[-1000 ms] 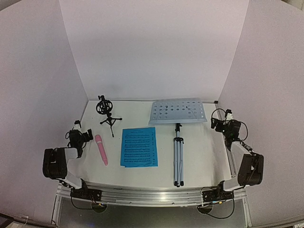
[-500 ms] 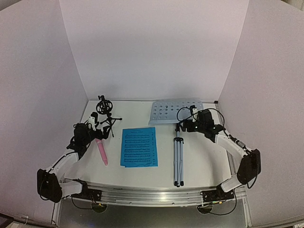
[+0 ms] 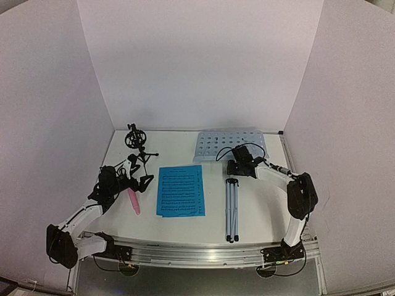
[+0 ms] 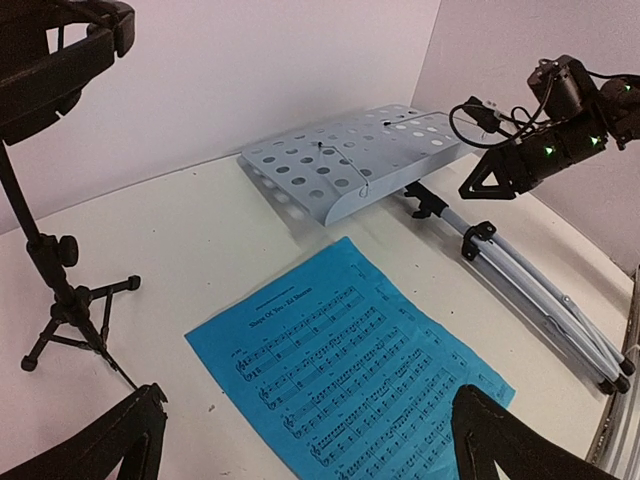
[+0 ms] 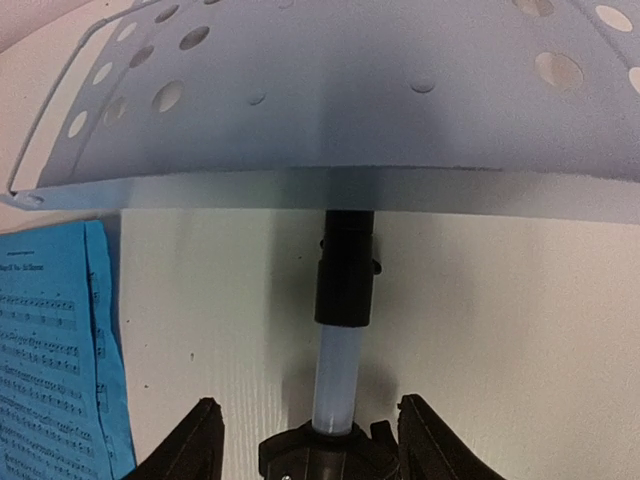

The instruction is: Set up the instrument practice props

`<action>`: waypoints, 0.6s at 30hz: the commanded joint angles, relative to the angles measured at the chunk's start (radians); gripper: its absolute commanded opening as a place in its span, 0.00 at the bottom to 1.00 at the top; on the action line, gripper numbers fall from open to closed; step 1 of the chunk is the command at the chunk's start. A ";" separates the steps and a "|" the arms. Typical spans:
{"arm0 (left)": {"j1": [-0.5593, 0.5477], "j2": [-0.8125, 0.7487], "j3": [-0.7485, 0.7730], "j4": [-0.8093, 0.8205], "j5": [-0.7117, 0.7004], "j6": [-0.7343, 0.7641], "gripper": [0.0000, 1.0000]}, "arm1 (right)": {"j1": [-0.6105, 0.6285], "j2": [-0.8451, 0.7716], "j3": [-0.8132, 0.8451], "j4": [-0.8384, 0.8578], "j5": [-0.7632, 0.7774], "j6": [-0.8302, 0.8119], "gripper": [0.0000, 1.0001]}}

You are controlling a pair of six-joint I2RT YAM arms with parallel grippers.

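From above, shows the left gripper (image 3: 143,181) spread open over the far end of the pink microphone (image 3: 133,201), shifted inward toward the sheet music (image 3: 180,190) since half a second ago. Puts the right gripper (image 3: 232,168), swung in from the right, at the neck of the music stand (image 3: 231,145), lying flat on the table (image 3: 265,197) as before, with the black mic holder (image 3: 137,145) upright behind. Through the left wrist, frames wide-apart fingers (image 4: 120,440) holding nothing, above the sheet music. Through the right wrist, finds released fingers (image 5: 195,445) straddling the stand's pole (image 5: 335,370), not gripping.
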State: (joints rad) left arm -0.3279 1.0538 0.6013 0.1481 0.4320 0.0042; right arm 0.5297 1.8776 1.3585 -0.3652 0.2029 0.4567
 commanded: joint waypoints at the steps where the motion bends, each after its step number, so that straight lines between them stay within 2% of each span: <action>1: -0.004 0.011 -0.012 0.076 0.006 0.064 1.00 | 0.012 0.071 0.075 -0.018 0.103 0.036 0.53; 6: -0.003 0.018 -0.013 0.076 -0.013 0.089 1.00 | 0.020 0.141 0.099 -0.017 0.146 0.038 0.48; 18: -0.004 0.034 -0.022 0.090 -0.030 0.122 1.00 | 0.036 0.240 0.116 0.026 0.199 0.036 0.45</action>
State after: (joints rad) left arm -0.3286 1.0804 0.5781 0.1860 0.4152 0.0919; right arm 0.5641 2.0814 1.4312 -0.3546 0.3602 0.4805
